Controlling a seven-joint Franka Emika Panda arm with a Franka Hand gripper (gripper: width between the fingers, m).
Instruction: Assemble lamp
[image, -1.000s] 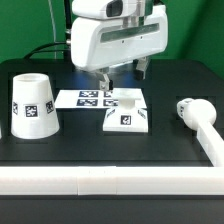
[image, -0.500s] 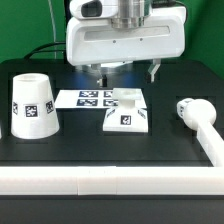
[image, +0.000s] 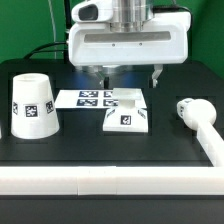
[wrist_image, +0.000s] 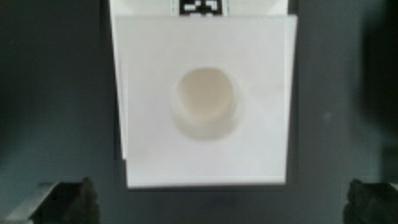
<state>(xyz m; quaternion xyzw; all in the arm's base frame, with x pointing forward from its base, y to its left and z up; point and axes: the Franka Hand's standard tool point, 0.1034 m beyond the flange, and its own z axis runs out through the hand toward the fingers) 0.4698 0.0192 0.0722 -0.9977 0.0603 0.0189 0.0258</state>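
The lamp's parts lie apart on the black table. The flat square base (image: 126, 112) sits in the middle, tag facing front. The tapered shade (image: 30, 103) stands wide end down at the exterior view's left. The bulb (image: 191, 108) lies on its side at the right. My gripper (image: 128, 76) hangs open and empty above the far side of the base, one finger on each side of it. In the wrist view the base (wrist_image: 205, 60) fills the middle with its oval socket (wrist_image: 206, 97), and my gripper (wrist_image: 221, 204) shows dark fingertips (wrist_image: 68, 200) wide apart.
The marker board (image: 88, 98) lies flat just behind the base, toward the exterior view's left. A white rail (image: 100, 181) runs along the table's front edge and up the right side near the bulb. A green wall stands behind.
The gripper has turned so both fingers now show side by side, and it has shifted toward the exterior view's right over the base. The lamp parts have not moved.
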